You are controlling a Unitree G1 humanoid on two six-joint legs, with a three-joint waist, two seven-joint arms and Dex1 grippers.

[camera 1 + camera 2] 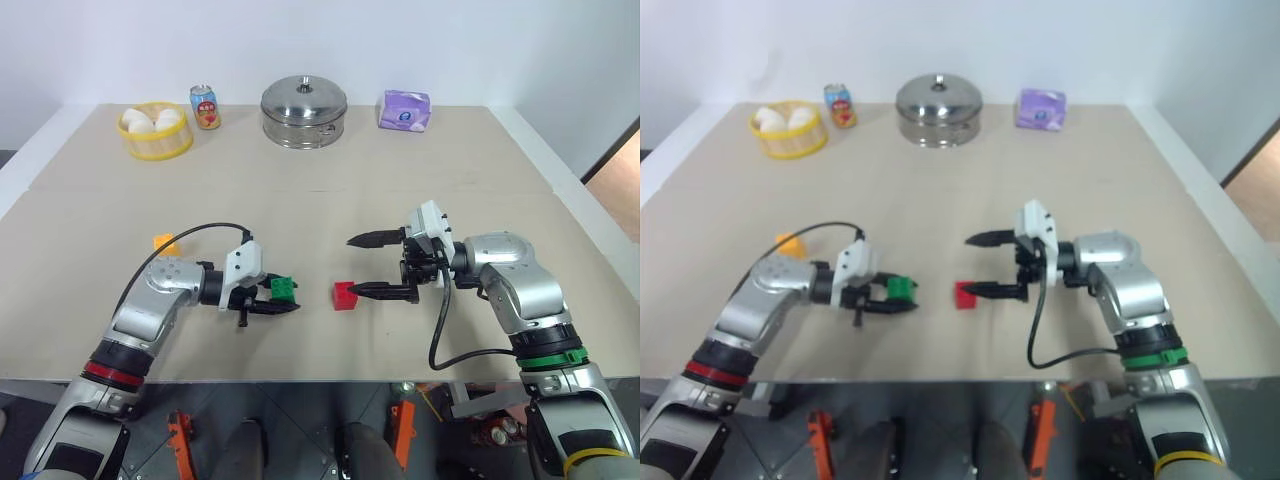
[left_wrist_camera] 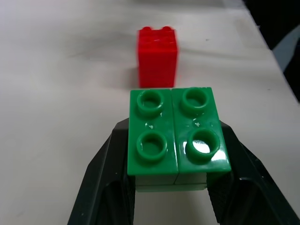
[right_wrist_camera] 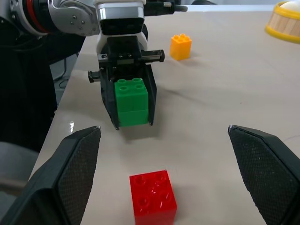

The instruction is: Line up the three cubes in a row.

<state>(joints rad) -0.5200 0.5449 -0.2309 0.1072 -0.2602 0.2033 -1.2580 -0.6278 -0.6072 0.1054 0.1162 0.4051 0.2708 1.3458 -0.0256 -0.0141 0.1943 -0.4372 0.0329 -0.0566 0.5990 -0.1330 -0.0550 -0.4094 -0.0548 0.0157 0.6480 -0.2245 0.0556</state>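
A table [image 1: 320,190] carries everything. Along its far edge, from upper left to upper right of the frame, stand a basket [image 1: 156,133], a can [image 1: 205,106], a lidded pot [image 1: 304,110] and a packet [image 1: 404,109]. Lower centre sits one cube [image 1: 345,295]; just left of it a second cube [image 1: 283,289] sits between the left hand [image 1: 268,303] fingers. A third cube [image 1: 165,243] lies further left. The right hand [image 1: 366,265] is right of the centre cube.

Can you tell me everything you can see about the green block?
The green block is a small, shiny plastic toy brick with four round studs on top, and a seam around its middle makes it look like two bricks stacked. It stands upright, studs up, squeezed on two sides between the black fingers of the left gripper. It is near the front of the table, with the red block a little way beside it, not touching.
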